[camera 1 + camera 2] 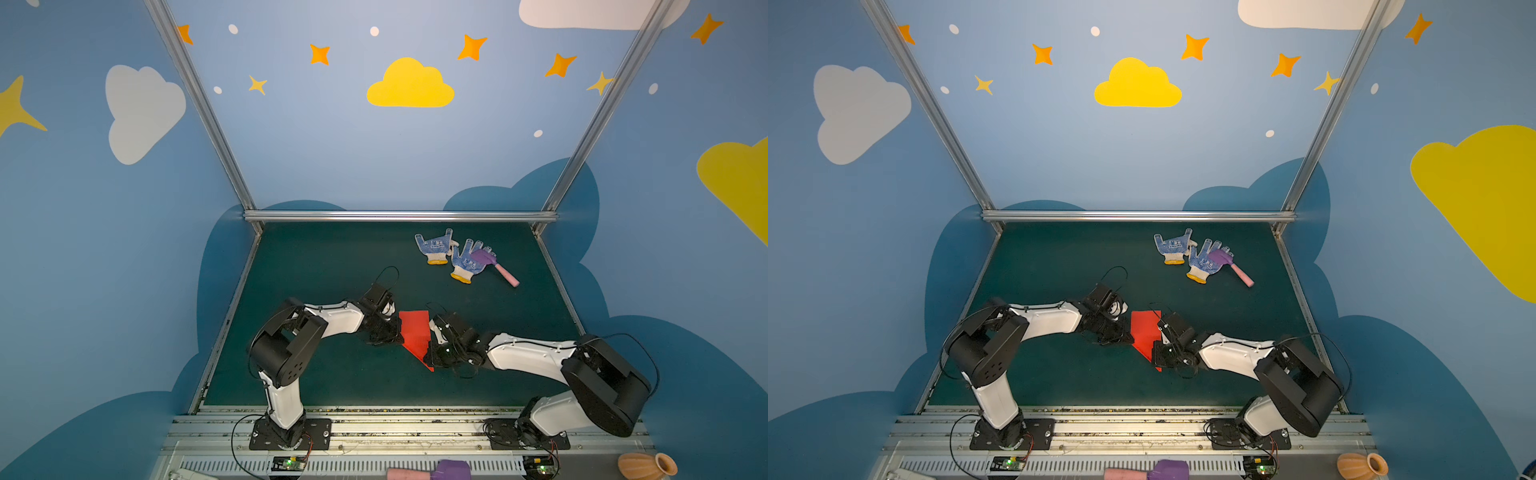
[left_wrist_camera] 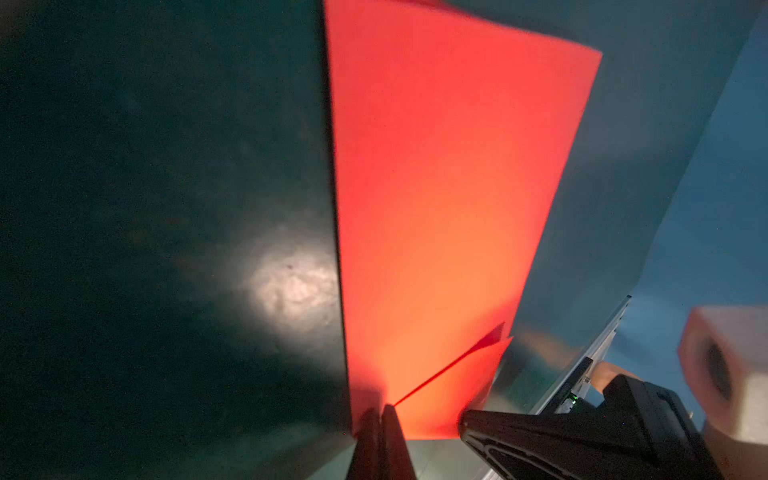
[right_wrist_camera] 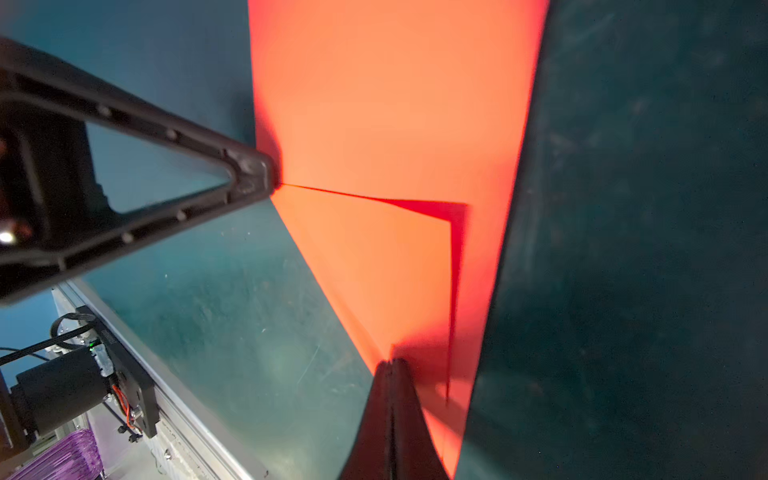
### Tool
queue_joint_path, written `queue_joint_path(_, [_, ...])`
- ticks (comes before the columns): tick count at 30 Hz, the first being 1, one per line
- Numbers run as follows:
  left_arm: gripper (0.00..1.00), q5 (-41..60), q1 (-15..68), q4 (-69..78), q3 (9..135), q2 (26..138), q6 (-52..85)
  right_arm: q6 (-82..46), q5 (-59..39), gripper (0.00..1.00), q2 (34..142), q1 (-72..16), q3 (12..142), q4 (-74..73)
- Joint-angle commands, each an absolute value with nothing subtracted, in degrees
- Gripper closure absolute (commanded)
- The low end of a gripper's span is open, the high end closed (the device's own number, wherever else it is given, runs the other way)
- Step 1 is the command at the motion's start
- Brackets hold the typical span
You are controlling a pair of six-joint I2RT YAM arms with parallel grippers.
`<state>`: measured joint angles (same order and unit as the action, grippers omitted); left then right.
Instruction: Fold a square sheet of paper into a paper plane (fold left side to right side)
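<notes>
1. We take the blue-dotted gloves (image 1: 434,248) (image 1: 1170,246) as our marker. They lie side by side on the dark green table mat (image 1: 324,266) (image 1: 1059,266), and a purple-and-pink toy shovel (image 1: 495,264) (image 1: 1230,262) rests with its blade on one of them.
2. The square sheet of paper (image 1: 413,332) (image 1: 1144,332) (image 2: 436,208) (image 3: 395,124) lies on the mat well apart from the gloves and nearer the arm bases than they are. It is bright red and already partly folded. The end toward the gloves is squared off, and the end away from them narrows to a point.
3. In the right wrist view we see a folded flap lying on the sheet. Its corner stands slightly proud, with a dark red shadow beneath it.
4. The left gripper (image 1: 399,337) (image 1: 1130,337) (image 2: 380,415) sits at the paper's edge that faces away from the gloves. Its fingers are pressed together with no gap, and their tips touch that edge.
5. The right gripper (image 1: 431,353) (image 1: 1156,350) (image 3: 390,374) sits at the paper's edge on the gloves' side, toward the pointed end. Its fingers are also closed tight, with the tips on the paper at its slanted edge.
6. We cannot tell whether either gripper pinches the paper between its fingers or only presses on it.
</notes>
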<state>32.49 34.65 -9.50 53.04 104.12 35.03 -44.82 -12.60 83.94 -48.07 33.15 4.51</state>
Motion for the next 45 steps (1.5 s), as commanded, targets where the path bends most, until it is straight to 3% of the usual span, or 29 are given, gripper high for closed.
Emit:
queue_joint_path(1, [0.96, 23.88, 32.93, -16.34, 51.59, 107.61, 33.30, -45.10, -11.51, 1.00, 86.60, -48.37, 30.14, 8.79])
queue_joint_path(12, [0.96, 22.94, 31.37, -16.35, 47.42, 101.69, 34.07, -40.64, -13.62, 1.00, 85.43, -46.63, 30.22, 9.90])
queue_joint_path(19, [0.96, 23.35, 36.56, -18.08, 51.82, 96.51, 35.55, -34.70, -17.70, 1.00, 85.43, -44.86, 32.85, 11.25])
queue_joint_path(31, [0.96, 23.63, 42.16, -17.48, 59.13, 101.95, 35.49, -33.01, -20.01, 1.00, 85.62, -43.83, 34.86, 12.52])
queue_joint_path(45, [0.96, 23.44, 42.48, -15.20, 56.31, 107.71, 35.32, -32.52, -19.76, 1.00, 83.31, -45.31, 35.52, 15.63])
